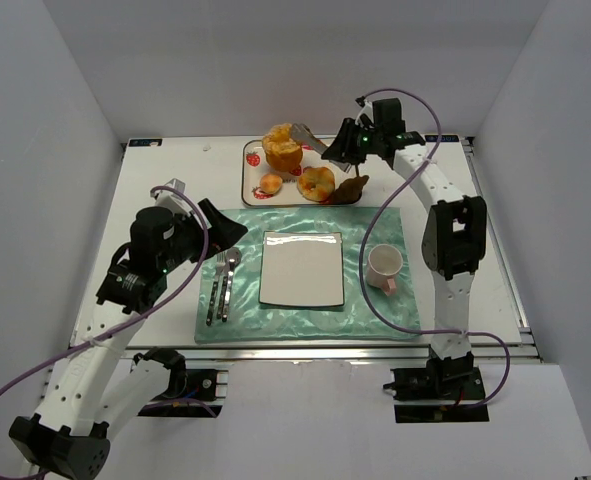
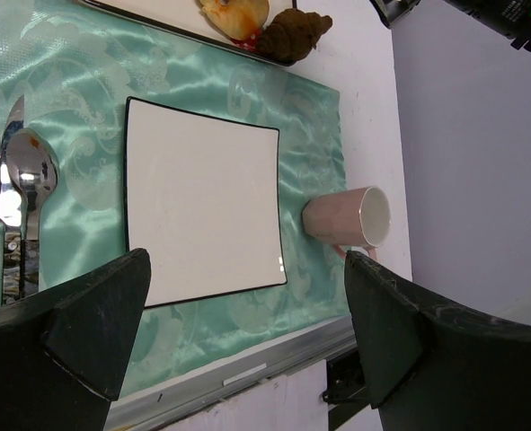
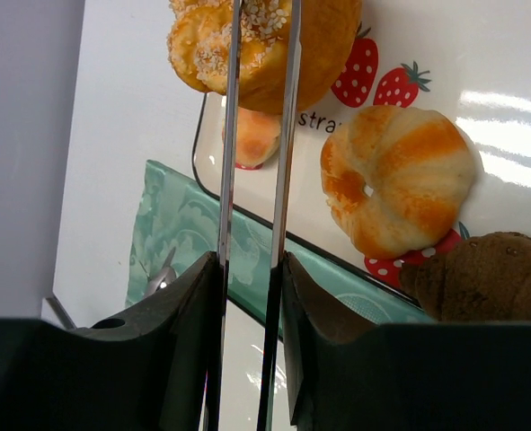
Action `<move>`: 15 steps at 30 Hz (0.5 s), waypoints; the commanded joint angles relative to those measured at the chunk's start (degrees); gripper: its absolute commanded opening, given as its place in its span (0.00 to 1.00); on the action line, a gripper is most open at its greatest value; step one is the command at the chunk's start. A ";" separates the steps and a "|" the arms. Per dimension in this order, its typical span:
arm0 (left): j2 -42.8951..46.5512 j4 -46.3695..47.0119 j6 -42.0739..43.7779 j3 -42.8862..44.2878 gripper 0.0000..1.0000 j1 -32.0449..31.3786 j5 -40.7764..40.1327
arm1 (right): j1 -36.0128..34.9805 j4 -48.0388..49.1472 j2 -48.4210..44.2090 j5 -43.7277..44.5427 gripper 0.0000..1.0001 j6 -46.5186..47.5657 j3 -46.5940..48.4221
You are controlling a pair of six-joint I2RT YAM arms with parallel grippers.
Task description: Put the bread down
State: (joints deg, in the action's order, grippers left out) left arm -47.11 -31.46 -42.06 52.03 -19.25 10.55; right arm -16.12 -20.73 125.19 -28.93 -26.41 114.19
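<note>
Evidently at the pick-up step, with the placing yet to come. Working over a white desk (image 1: 185, 160), with a teal placemat (image 1: 390, 225) below and behind the right jaws and a strawberry-printed tray (image 1: 253, 180) just ahead of them. Noting a square white plate (image 1: 300, 268) bare on the placemat, well behind the right jaws and to the right of the left jaws. Finding the bread (image 3: 261, 63) just beyond the right jaws, at the tray's far corner, flanked on both sides by the tongs (image 3: 285, 162); cannot tell whether lifted or resting on the tray. Gripping those tongs with the right jaws clenched on the two steel arms, squeezed close together. Hovering with the left jaws released and spread wide, nothing between them. Passing a flatter golden bun (image 3: 395, 180) and a dark pastry (image 3: 481, 278) just behind the tongs, and a pink cup (image 1: 383, 263) well behind. Next, probably: hold the squeeze steady, raise the bread clear of the tray rim and the neighbouring bun, draw back over the plate, lower gently, then ease off. Judging the plate the likely target, though left unnamed by the task.
</note>
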 commanded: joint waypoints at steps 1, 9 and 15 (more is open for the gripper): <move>1.41 0.17 -0.65 1.41 0.98 -0.18 0.53 | 1.26 6.13 -5.30 -2.88 0.00 -2.66 2.18; 2.29 0.09 -0.65 1.76 0.98 -0.18 -0.09 | 3.11 6.41 -11.79 -9.20 0.00 -1.27 -2.91; 2.55 0.00 -0.04 2.46 0.98 -0.18 -0.79 | 3.81 4.30 -24.27 -18.34 0.00 4.17 -16.87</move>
State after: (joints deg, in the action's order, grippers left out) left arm -45.63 -31.51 -42.48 52.25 -19.25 10.46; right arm -12.08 -17.80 108.88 -38.28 -26.00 101.08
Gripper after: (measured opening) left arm 0.978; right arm 0.362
